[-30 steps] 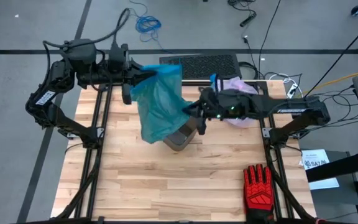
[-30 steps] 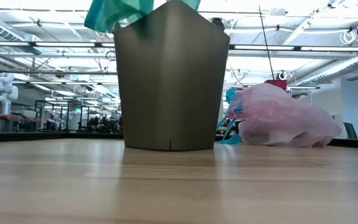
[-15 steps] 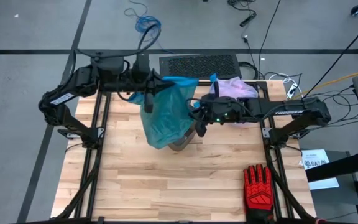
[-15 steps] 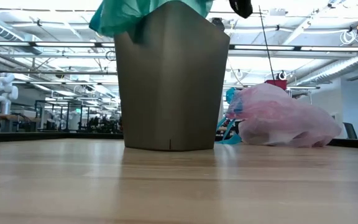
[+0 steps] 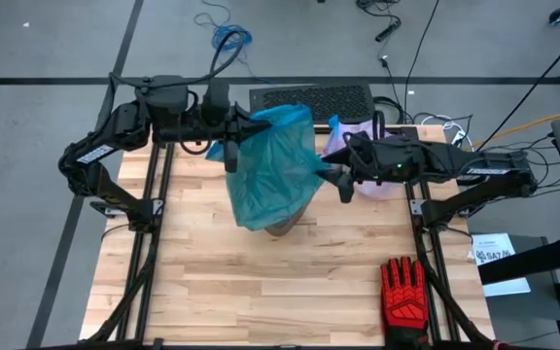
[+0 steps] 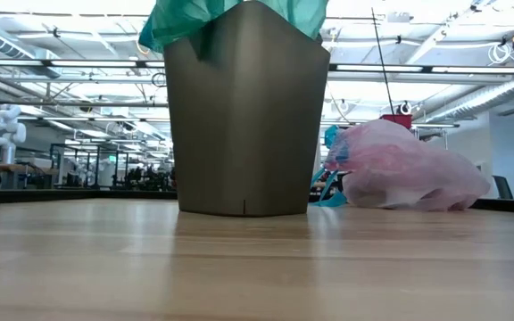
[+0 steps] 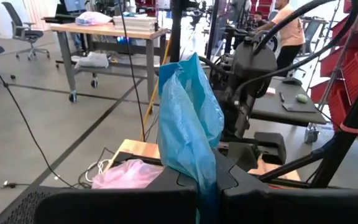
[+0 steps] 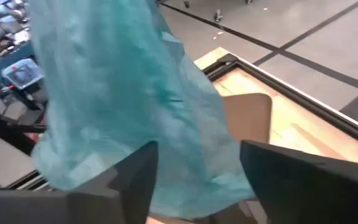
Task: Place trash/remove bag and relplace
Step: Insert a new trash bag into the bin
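A teal-green plastic bag [image 5: 270,165] hangs over a grey-brown bin [image 6: 246,116] in the middle of the table, its folds draped over the bin's rim [image 6: 239,13]. My left gripper [image 5: 233,131] is shut on the teal bag's top. My right gripper [image 8: 197,149] stands open at the bag's right side, with teal plastic [image 8: 166,124] between its spread fingers. The bag, pinkish with a blue rim [image 5: 363,136], lies on its side at the table's far right [image 6: 409,169]. The trash does not show. My left gripper pinches the gathered top edge of the teal bag [image 7: 205,177] between its two shut fingers, coming level from the table's left. The plastic stands up beyond the fingers and hangs slack below them onto the bin. Whether my right gripper touches the teal bag, I cannot tell.
A red-and-black work glove [image 5: 403,297] lies at the near right corner. A black mat [image 5: 311,102] sits past the far edge. Bare wood lies in front of the bin [image 5: 261,282].
My left gripper has carried the teal bag's top toward the table's right, then held still. My right gripper has let go of the bag's side, opened and drawn back toward the right edge. The teal bag now spreads across more of the bin's rim.
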Robot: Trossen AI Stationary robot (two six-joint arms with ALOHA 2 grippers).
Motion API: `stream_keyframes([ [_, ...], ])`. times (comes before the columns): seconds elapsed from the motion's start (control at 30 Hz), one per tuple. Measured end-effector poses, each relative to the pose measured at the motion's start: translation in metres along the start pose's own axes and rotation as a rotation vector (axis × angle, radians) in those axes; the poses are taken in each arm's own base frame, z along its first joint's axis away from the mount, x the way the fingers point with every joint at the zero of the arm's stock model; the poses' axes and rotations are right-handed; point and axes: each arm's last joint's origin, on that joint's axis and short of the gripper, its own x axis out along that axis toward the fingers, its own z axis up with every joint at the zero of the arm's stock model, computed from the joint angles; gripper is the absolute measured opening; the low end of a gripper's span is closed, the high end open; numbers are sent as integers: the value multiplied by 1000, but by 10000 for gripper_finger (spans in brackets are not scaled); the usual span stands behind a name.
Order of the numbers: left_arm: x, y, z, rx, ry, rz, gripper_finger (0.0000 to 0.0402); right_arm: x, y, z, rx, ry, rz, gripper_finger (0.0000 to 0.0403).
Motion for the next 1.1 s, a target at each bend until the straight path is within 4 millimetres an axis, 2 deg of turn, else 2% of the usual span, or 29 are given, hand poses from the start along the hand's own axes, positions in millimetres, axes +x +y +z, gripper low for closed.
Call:
stream_keyframes([
  [0.1, 0, 0, -1, 0, 5, 6, 0, -2, 4, 2, -15, -13, 60, 246],
  [0.2, 0, 2, -1, 1, 5, 33, 0, -5, 14, 5, -34, -59, 134, 260],
  [0.4, 0, 7, -1, -2, 12, 57, 0, -10, 39, 3, -224, -156, 249, 255],
  [0.53, 0, 10, -1, -4, 14, 70, 0, 1, 59, -4, -323, -199, 315, 238],
  [0.7, 0, 15, -1, -6, 15, 91, 0, 22, 78, -13, -402, -256, 330, 178],
  [0.93, 0, 19, -1, -10, 14, 106, 0, 67, 70, -25, -420, -186, 242, 18],
  [1.1, 0, 19, -1, -10, 14, 104, 0, 92, 61, -33, -328, -111, 189, 7],
])
